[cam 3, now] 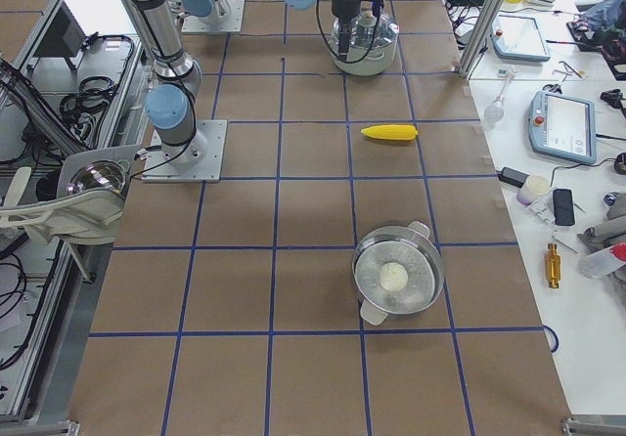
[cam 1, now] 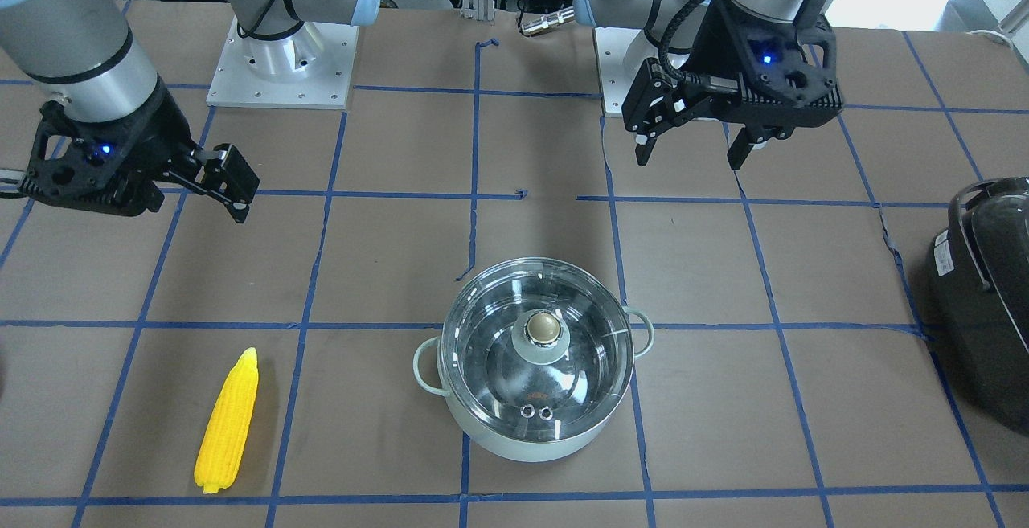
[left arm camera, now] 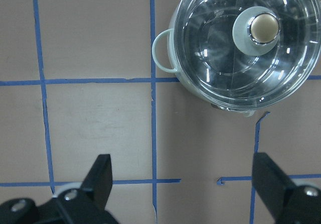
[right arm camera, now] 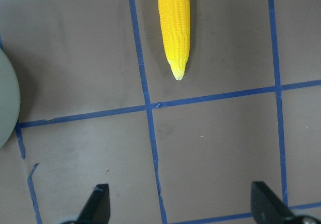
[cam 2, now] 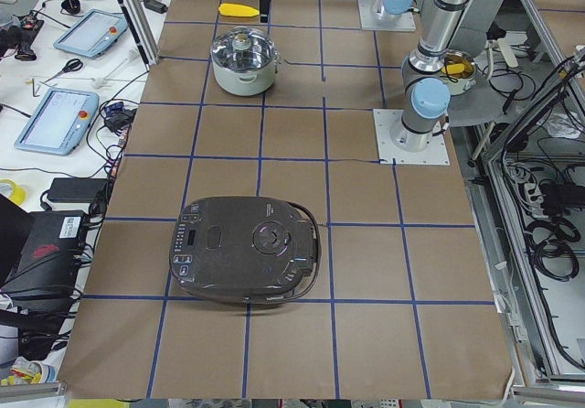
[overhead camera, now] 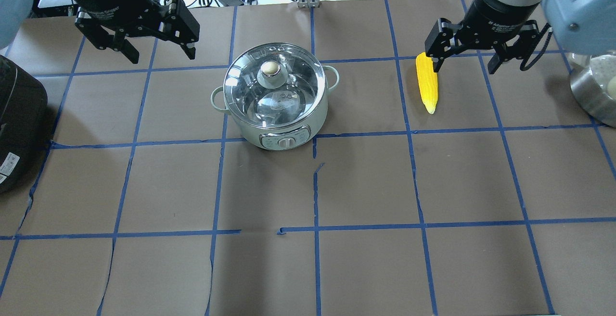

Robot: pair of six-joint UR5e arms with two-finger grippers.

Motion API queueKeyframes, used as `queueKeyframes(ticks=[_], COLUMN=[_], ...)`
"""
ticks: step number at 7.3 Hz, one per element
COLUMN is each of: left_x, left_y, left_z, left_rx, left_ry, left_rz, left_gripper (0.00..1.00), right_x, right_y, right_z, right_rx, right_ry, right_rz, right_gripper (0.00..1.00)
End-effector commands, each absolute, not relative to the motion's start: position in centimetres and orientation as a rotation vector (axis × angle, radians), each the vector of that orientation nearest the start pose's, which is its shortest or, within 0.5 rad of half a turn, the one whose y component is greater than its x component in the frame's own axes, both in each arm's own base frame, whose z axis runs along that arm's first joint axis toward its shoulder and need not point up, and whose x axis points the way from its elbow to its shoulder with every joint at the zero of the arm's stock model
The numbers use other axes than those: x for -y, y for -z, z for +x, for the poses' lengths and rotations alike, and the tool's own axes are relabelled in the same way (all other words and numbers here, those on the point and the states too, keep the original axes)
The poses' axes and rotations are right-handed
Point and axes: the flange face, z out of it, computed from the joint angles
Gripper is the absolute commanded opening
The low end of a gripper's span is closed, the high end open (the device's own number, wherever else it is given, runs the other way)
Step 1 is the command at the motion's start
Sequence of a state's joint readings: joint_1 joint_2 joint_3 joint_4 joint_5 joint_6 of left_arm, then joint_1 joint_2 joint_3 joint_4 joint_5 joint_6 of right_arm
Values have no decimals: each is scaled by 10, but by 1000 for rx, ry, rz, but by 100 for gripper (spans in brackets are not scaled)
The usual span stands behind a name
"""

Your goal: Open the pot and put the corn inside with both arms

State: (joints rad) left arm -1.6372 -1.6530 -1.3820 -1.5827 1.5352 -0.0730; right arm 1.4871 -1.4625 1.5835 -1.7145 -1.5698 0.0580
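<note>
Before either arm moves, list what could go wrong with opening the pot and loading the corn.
1. The small round knob on the clear glass lid offers little grip; the open left gripper might slip and drop the lid on the pale mint-green pot.
2. The tapered yellow corn cob lies flat; the open right gripper may roll it.
3. Both grippers converging over the pot could collide.

Overhead and front views opposed, both showing pot (overhead camera: 284, 140), wrist cameras downward
</note>
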Motion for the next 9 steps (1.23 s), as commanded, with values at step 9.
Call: queueKeyframes(ticks=[9], left_x=[628], left_y=[-348], left_z=[-291], left_rx=[-3190], left_ry=[50], left_rz=[11], left_gripper=[100], right_x=[674], right_y=[-209], right_z=[67], right_rx=[-3148], right_ry=[128], right_rz=[231], right_gripper=[100])
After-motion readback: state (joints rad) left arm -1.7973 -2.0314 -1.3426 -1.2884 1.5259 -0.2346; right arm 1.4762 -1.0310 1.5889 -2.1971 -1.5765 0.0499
